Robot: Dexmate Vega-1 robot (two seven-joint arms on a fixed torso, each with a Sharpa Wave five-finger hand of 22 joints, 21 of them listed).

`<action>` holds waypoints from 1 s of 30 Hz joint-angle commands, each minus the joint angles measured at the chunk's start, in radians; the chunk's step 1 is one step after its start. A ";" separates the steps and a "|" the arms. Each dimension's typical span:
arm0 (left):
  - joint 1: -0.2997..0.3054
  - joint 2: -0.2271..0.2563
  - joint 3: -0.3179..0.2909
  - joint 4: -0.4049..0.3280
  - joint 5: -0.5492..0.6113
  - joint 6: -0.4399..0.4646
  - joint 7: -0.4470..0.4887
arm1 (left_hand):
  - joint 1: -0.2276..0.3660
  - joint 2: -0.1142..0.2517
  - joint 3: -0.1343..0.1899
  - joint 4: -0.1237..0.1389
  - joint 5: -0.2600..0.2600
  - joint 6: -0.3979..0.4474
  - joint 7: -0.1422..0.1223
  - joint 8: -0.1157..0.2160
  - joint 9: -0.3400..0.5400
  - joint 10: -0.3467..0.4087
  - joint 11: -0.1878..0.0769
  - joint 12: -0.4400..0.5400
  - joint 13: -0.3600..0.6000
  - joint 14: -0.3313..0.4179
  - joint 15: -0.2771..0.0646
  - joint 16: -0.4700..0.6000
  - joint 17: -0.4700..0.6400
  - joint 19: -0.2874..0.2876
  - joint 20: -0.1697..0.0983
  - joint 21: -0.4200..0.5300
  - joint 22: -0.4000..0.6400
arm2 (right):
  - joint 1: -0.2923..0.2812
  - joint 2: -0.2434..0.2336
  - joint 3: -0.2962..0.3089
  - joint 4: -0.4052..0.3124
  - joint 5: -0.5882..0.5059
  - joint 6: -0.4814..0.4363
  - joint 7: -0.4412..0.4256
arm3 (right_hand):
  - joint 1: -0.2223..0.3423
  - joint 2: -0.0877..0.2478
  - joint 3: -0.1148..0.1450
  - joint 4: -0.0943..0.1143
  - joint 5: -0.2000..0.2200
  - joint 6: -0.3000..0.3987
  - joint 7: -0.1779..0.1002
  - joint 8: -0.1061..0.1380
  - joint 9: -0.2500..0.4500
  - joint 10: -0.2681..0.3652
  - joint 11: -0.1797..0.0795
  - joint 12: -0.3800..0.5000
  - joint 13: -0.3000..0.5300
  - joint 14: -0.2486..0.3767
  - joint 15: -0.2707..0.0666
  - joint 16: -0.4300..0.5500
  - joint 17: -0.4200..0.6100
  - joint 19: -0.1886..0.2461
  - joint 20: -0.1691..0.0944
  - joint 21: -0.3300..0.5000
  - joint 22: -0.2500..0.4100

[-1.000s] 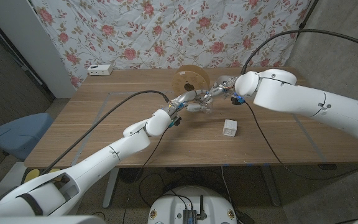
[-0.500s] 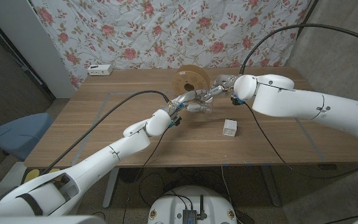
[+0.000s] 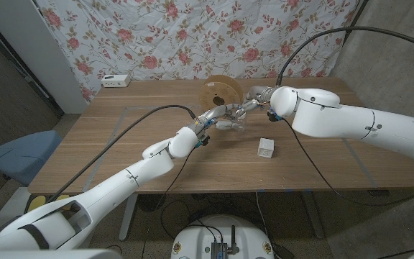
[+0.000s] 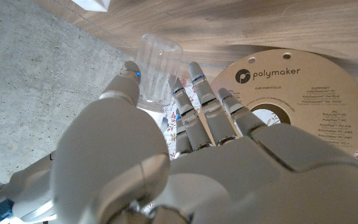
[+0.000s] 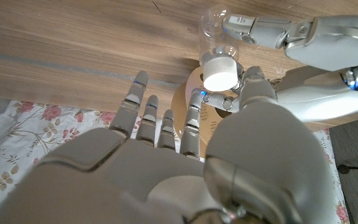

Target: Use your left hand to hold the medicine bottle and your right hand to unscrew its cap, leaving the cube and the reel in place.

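Two hands meet at the medicine bottle (image 5: 218, 38), a clear container with a white cap (image 5: 220, 73), which is held up just in front of the filament reel (image 3: 220, 92) near the table's far middle. In the left wrist view the bottle (image 4: 156, 78) shows as a see-through cylinder with the left hand (image 4: 166, 143) around it, thumb on one side and fingers on the other, so that hand grips the bottle. In the head view the left hand (image 3: 218, 116) sits directly in front of the reel, touching the bottle there.

In the right wrist view the right hand (image 5: 185, 155) has its thumb tip and a fingertip on either side of the white cap, while its other fingers (image 5: 142, 112) stand spread and apart from it; it does not yet pinch the cap. The left hand's fingers (image 5: 260, 28) show in that view too, wrapped on the bottle's body. In the head view the right hand (image 3: 254, 97) lies just to the right of the reel.

Against the frames from a second and half a second ago, the bottle, reel and left hand keep their places; the right forearm has dropped and turned slightly, with the hand at the same spot by the cap.

The white cube (image 3: 266, 147) lies in front of and to the right of the reel, apart from both hands. The reel's label (image 4: 272, 73) reads "polymaker". A white power strip (image 3: 115, 80) lies well left of the reel at the wooden table's (image 3: 121, 151) far edge.
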 commanded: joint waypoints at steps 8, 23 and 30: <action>-0.008 -0.002 0.000 0.010 0.000 -0.008 -0.002 | 0.003 0.006 0.008 -0.002 0.003 0.005 -0.004 -0.002 0.005 0.006 -0.002 0.005 0.004 0.005 -0.098 0.000 0.001 0.001 -0.093 0.001 0.003 | 0.031 0.042 -0.054 0.032 -0.076 -0.034 0.036 | 0.035 -0.006 0.028 -0.026 0.020 0.072 -0.014 0.038 0.015 0.027 0.002 0.008 0.008 0.035 -0.013 0.008 0.003 0.042 -0.004 0.009 0.003; -0.010 -0.005 0.002 0.014 -0.002 -0.006 -0.005 | 0.003 0.005 0.006 -0.002 0.002 0.005 -0.004 -0.002 0.005 0.006 -0.001 0.005 0.004 0.006 -0.097 0.000 0.001 0.001 -0.093 0.001 0.003 | 0.035 0.057 -0.072 0.047 -0.091 -0.042 0.020 | 0.069 -0.008 0.053 -0.037 0.028 0.132 -0.033 0.077 0.030 0.059 -0.005 0.012 0.010 0.063 -0.028 0.013 0.004 0.063 -0.017 0.009 0.002; -0.012 -0.007 0.003 0.017 -0.004 -0.006 -0.006 | 0.002 0.006 0.007 -0.001 0.002 0.006 -0.002 -0.002 0.005 0.008 -0.002 0.006 0.004 0.005 -0.097 0.000 0.001 0.001 -0.092 0.001 0.003 | 0.029 0.062 -0.070 0.052 -0.092 -0.047 0.008 | 0.084 -0.008 0.065 -0.038 0.030 0.161 -0.042 0.097 0.039 0.072 -0.011 0.013 0.010 0.072 -0.031 0.014 0.005 0.071 -0.021 0.008 0.002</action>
